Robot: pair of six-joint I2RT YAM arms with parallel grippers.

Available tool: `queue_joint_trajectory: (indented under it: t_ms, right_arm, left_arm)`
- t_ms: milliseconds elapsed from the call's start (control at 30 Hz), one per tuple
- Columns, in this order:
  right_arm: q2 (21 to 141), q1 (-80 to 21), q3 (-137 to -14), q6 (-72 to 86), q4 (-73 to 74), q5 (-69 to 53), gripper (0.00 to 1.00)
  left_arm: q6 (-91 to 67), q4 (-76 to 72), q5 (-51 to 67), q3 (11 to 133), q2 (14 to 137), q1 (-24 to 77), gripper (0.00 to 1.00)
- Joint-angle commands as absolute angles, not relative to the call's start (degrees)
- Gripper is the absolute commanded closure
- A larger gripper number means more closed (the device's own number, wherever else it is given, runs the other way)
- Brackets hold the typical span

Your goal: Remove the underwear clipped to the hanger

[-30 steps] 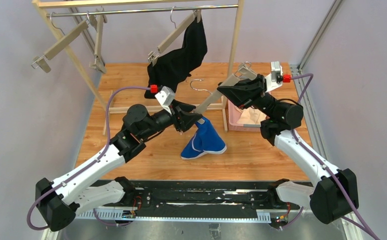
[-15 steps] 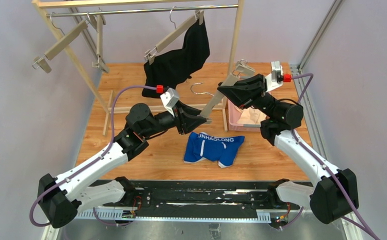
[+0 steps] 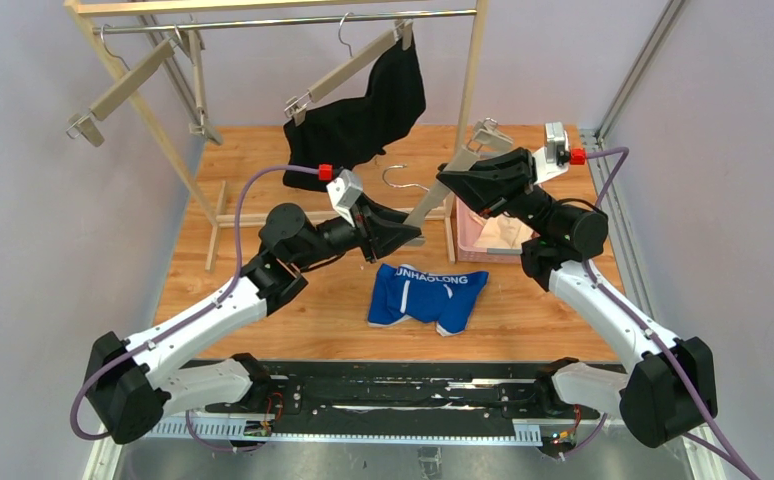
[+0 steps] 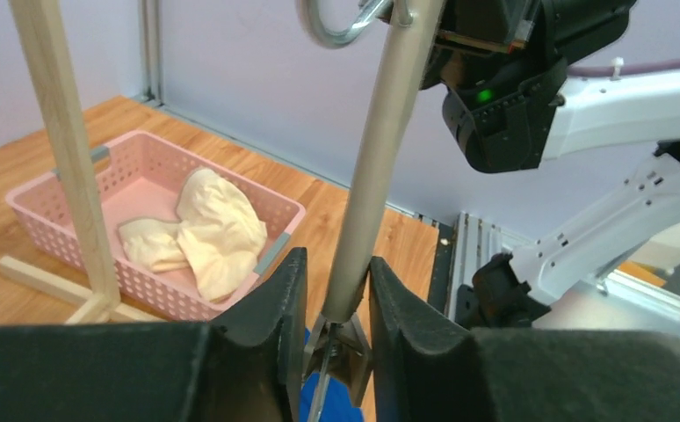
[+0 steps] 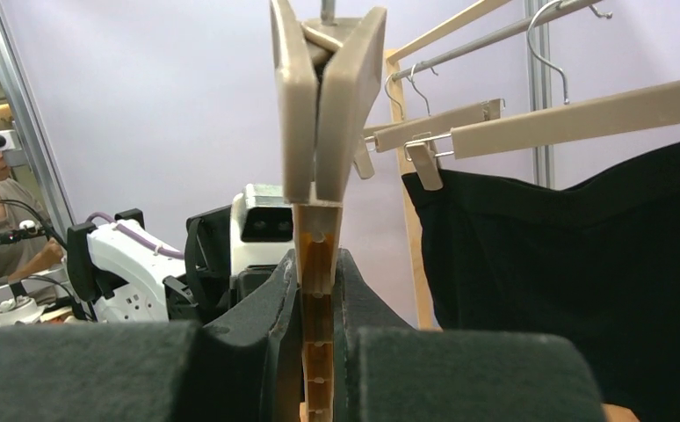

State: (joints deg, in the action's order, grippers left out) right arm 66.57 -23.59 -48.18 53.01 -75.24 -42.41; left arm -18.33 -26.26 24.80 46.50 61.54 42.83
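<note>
Top external: blue underwear (image 3: 426, 297) mid table (image 3: 523, 325)

Blue briefs (image 3: 428, 297), white trim and lettering, lying spread and slightly rumpled on the wooden table (image 3: 263, 170). Black briefs (image 3: 363, 125) hanging clipped to a tilted hanger (image 3: 348, 68) on the rail (image 3: 263, 22). Cream briefs (image 4: 205, 233) bunched inside the pink basket (image 4: 143, 281).

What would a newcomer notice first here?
A bare clip hanger slants above the table, the right pincer clamped on it, the left pincer at its lower end. Below lie royal blue briefs; black briefs hang clipped on the rack behind.
</note>
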Motion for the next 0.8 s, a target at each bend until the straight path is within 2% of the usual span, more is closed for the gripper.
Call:
queue_joint_trajectory:
  t_ms: [0,33,300,367,400,567,633,700,767]
  right_arm:
    - [65.52,-23.91,-48.66,54.1,-78.8,-41.41,0.99]
    - [65.56,-23.92,-48.62,54.13,-78.69,-41.39,0.99]
    - [65.01,-23.91,-47.69,52.51,-76.09,-41.1,1.0]
    - [64.4,-23.91,-47.6,50.84,-73.19,-41.13,0.96]
    - [64.05,-23.91,-47.49,50.05,-71.87,-40.99,0.91]
    - [61.75,-23.91,-46.43,44.98,-64.5,-39.54,0.46]
    - [60.59,-23.91,-46.09,42.6,-60.55,-38.49,0.32]
    - [59.56,-23.91,-46.2,40.19,-55.77,-37.98,0.26]
    - [59.1,-23.91,-46.66,37.71,-51.53,-38.49,0.23]
  left_arm:
    - [-19.66,-31.14,28.07,48.1,63.55,42.8,0.9]
    - [-19.87,-31.48,28.46,48.08,63.77,42.87,0.99]
    - [-19.81,-31.01,26.94,47.46,58.78,42.8,1.0]
    - [-19.34,-27.11,26.4,48.58,56.97,42.8,1.0]
    - [-18.92,-24.54,25.94,49.45,56.08,42.8,1.0]
    - [-13.94,-7.61,19.72,54.12,51.76,42.8,1.0]
    - [-12.32,-1.16,17.12,56.29,50.5,42.8,1.0]
    - [-10.98,5.0,15.51,59.01,49.96,42.8,1.0]
    - [-10.02,10.87,13.65,61.71,50.05,42.81,1.0]
